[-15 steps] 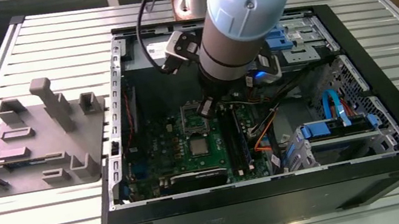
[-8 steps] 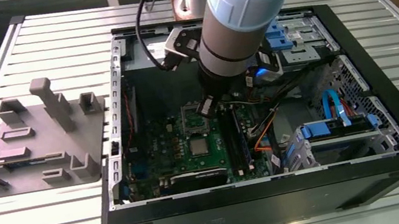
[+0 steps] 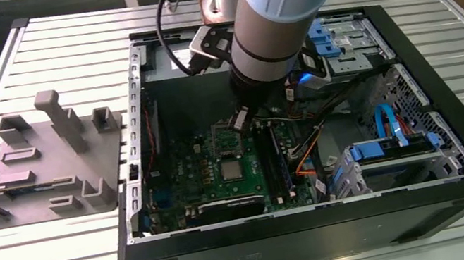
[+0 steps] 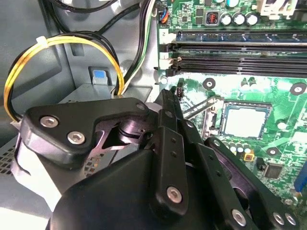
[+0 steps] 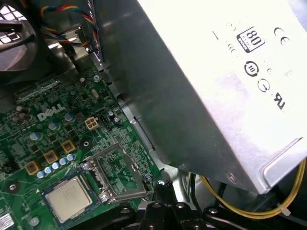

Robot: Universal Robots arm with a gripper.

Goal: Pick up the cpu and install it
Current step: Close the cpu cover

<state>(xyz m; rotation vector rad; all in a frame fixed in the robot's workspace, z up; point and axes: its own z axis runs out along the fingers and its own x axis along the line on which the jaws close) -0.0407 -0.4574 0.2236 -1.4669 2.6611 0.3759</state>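
One cpu [image 4: 244, 120] is seen seated in its socket on the motherboard [image 3: 211, 176], near the middle of the board, with the socket's metal frame [image 5: 115, 172] swung open just beside it. One gripper [image 4: 168, 103] is held above the board near the frame; its fingers appear pressed together, pinching nothing. One power supply [image 5: 216, 96] stands close by. Four memory slots [image 4: 240, 52] run along one board edge.
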